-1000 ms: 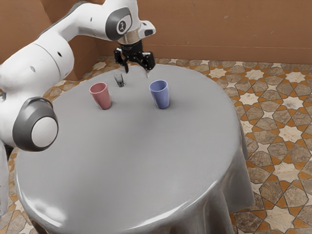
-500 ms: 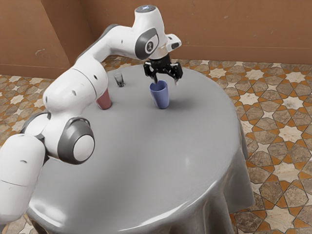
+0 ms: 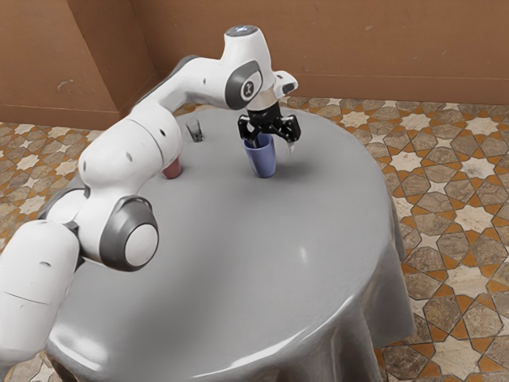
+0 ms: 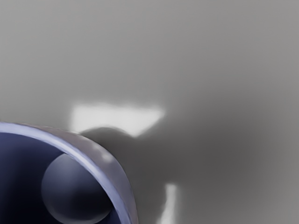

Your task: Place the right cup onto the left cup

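At the far side of the round gray bench (image 3: pixel 238 255), w/ its cloth hanging down the sides, the blue cup (image 3: pixel 265 165) stands upright, mouth up. The end effector (image 3: pixel 273 146) is right over it, pointing down & released: fingers spread apart, one dipping in at the cup's mouth, the other outside, past the side facing the exterior view's right. Nothing's gripped btwn them.

Toward the exterior view's left, well apart from the blue one, the red cup (image 3: pixel 172 170) is on the bench too, partly hidden behind the white arm (image 3: pixel 131 155) (only its lower part peeks out). The two cups are separate, neither inside the other. A small clear glass (image 3: pixel 195 130) sits near the red cup, a bit farther back.

Wrist view: looking down past the blue cup's pale rim (image 4: pixel 77 151) into its dark inside, w/ part of the round base (image 4: pixel 74 189) visible at the bottom. Just beside the cup, bright patches & soft dark shadow lie on the bench.

Beyond the bench: patterned tile floor (image 3: pixel 453 215), w/ stars etc., & a brown-orange wall (image 3: pixel 382 48) behind.
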`<state>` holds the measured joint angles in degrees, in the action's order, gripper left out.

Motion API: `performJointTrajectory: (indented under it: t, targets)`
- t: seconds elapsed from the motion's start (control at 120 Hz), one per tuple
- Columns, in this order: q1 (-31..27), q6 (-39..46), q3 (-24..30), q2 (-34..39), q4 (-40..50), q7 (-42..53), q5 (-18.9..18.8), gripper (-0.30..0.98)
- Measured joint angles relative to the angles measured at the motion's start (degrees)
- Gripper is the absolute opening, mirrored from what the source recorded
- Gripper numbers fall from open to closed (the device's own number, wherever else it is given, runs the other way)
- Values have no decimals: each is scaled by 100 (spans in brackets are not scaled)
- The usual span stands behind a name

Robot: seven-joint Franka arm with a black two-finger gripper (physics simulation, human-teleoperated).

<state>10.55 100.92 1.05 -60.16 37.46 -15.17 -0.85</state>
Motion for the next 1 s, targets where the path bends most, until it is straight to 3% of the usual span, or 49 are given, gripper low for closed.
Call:
performJointTrajectory:
  t: [0.083,0.267,0.4,0.708,0.9,1.0]
  targets:
    - [4,14,0,-6,4,-34,0,59]
    - [4,21,-14,1,6,-96,-13,18]
    - [0,9,-25,1,23,-150,-17,3]
    - [1,-46,-48,99,58,-242,-40,-8]
    - [-8,-59,-168,739,782,-303,-63,-9]
    - [-76,-45,-231,1635,1828,-349,-69,-9]
